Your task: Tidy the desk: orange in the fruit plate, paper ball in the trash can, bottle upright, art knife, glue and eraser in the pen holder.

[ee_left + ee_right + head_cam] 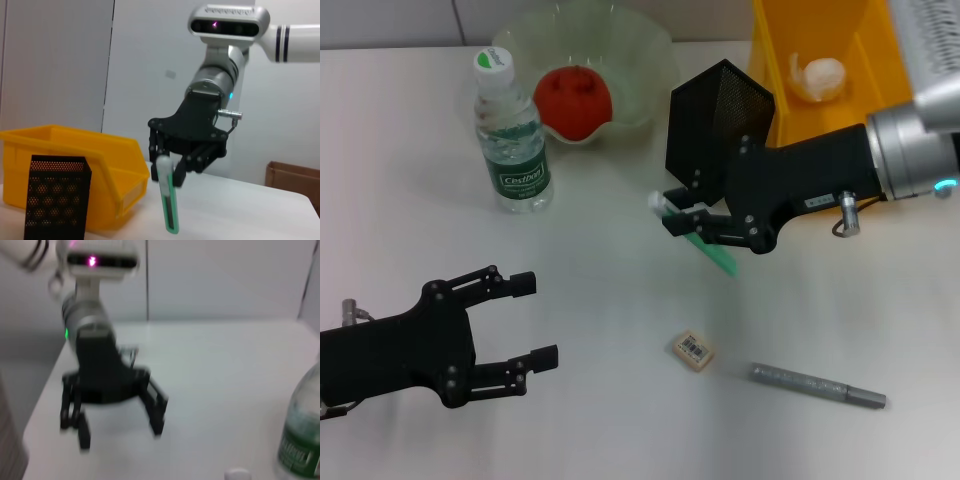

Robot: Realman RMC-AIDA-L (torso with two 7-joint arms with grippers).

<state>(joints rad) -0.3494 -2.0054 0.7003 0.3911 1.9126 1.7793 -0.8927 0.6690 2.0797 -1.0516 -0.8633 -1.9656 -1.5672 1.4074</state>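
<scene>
My right gripper (685,222) is shut on the green art knife (715,252), which hangs tilted above the table just in front of the black mesh pen holder (720,110). The left wrist view shows the same grip (167,167) on the knife (170,210), blade end down. The eraser (693,349) and the glue (818,386), a slim grey stick, lie on the table near the front. The orange (573,102) sits in the fruit plate (640,60). The bottle (512,140) stands upright. The paper ball (820,78) lies in the yellow trash can (775,60). My left gripper (537,320) hovers open at the front left.
The trash can (75,145) stands right behind the pen holder (57,197). In the right wrist view, the left gripper (120,435) stands over bare white table, with the bottle (300,440) to one side.
</scene>
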